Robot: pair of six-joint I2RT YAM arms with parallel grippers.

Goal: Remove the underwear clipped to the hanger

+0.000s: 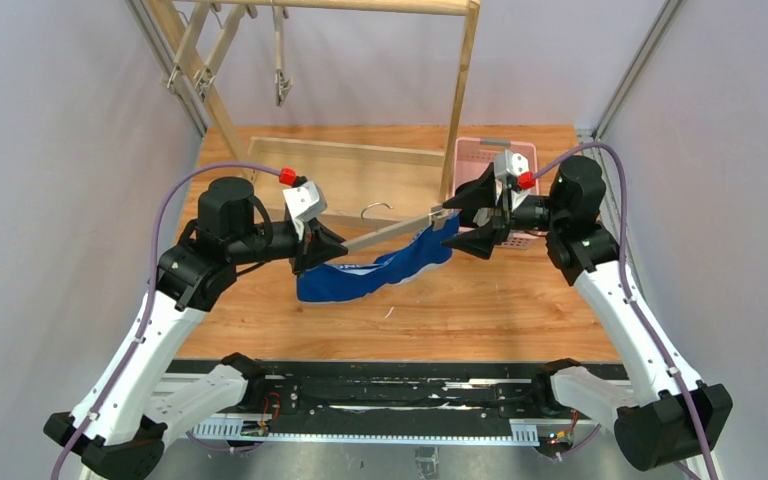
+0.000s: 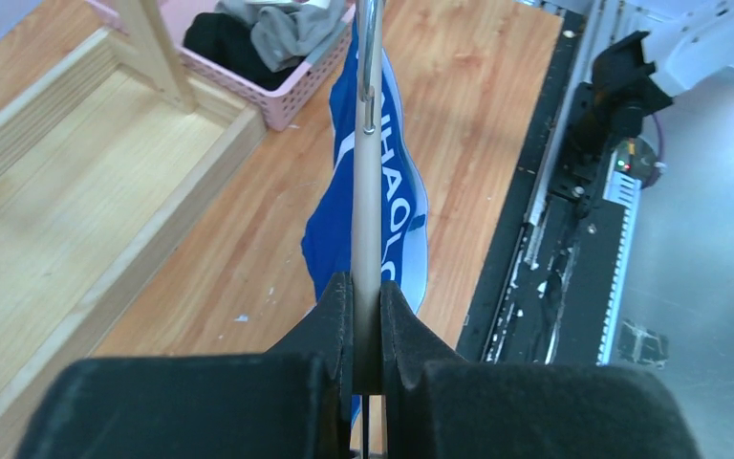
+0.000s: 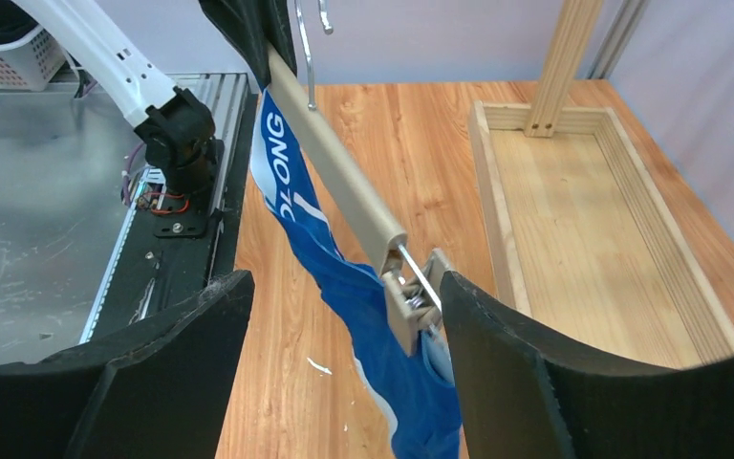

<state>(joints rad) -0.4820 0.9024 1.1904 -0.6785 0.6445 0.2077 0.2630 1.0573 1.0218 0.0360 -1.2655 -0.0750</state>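
Observation:
A beige hanger (image 1: 390,232) is held level above the table between my two grippers. The bright blue underwear with white markings (image 1: 380,272) hangs from it, sagging in the middle. My left gripper (image 1: 322,248) is shut on the hanger's left end (image 2: 367,220), with the blue cloth (image 2: 330,229) below it. My right gripper (image 3: 344,287) is open, and the hanger's end clip (image 3: 411,306) sits between its fingers, close to the right one. That clip still pinches the blue underwear (image 3: 392,382). Black cloth (image 2: 225,43) and grey cloth (image 2: 282,29) lie in the pink basket (image 2: 291,91).
The pink basket (image 1: 475,152) stands behind my right gripper. A wooden rack rises from a shallow wooden tray base (image 1: 360,155), with its post (image 1: 463,100) near the basket. Metal clips (image 1: 281,85) hang from the rack's top bar. The table's black front rail (image 1: 390,395) is near.

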